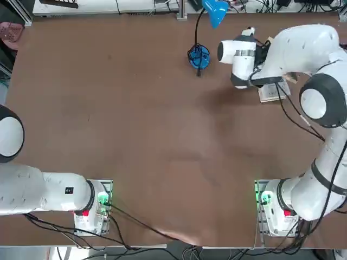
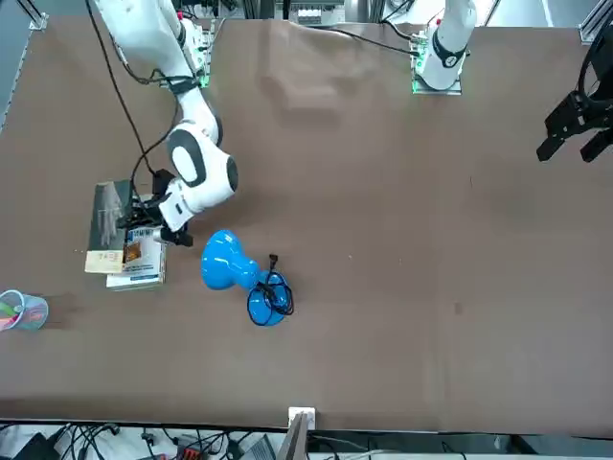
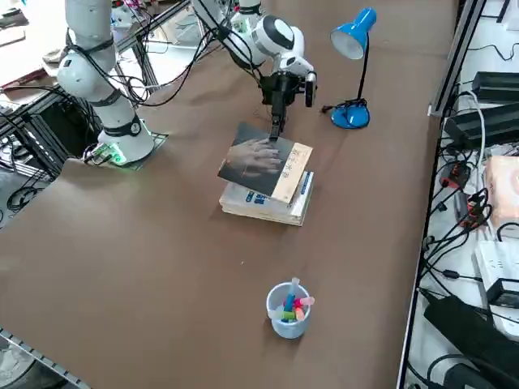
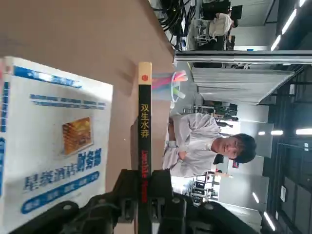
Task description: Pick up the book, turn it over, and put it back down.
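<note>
Your right gripper (image 4: pixel 144 174) has the book (image 3: pixel 251 158) pinched between its fingers, one on each cover, with the black spine running along between them in the wrist view. The gripper leans well over from upright, its fingers pointing sideways and somewhat down, and the right arm (image 2: pixel 196 158) is bent as it reaches across the table (image 3: pixel 178 267). You can see the book's grey cover facing upward, with its pale hand picture (a rather ghostly one), and a cream strip along one side.

The book is over part of a white book (image 3: pixel 263 209) with blue print, which lies on the table; you can't tell whether the two touch. Near them on the table is a cup (image 3: pixel 278 322) of brightly coloured things, and on another side you have the blue lamp (image 3: pixel 349 117), its cable wound about it. In the wrist view, a person (image 4: pixel 195 141) in a pale top is beyond the table.
</note>
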You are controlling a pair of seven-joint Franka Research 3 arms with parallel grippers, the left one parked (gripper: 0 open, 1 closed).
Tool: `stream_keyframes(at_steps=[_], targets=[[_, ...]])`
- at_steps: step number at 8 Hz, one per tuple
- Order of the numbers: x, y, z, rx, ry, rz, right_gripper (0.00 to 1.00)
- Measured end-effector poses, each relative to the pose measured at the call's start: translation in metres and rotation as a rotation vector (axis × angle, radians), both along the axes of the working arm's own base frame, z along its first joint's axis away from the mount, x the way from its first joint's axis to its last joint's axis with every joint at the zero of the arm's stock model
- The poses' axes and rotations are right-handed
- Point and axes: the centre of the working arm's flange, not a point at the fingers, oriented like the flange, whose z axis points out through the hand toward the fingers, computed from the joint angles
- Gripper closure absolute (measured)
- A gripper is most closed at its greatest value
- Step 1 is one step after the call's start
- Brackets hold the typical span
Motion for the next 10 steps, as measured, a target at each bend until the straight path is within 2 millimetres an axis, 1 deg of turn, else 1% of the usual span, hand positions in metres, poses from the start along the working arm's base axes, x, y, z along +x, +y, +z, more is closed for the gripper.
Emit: stream_keyframes(at_steps=[1,3,7,10], targets=[[-0.002,0.002,-0.011,-0.003,-0.012,-0.001,0.90],[-0.004,0.006,-0.024,-0.007,-0.034,0.000,0.90],[-0.002,0.012,-0.034,-0.026,-0.081,0.035,0.90],[-0.007,0.019,-0.050,-0.045,-0.099,0.070,0.90]])
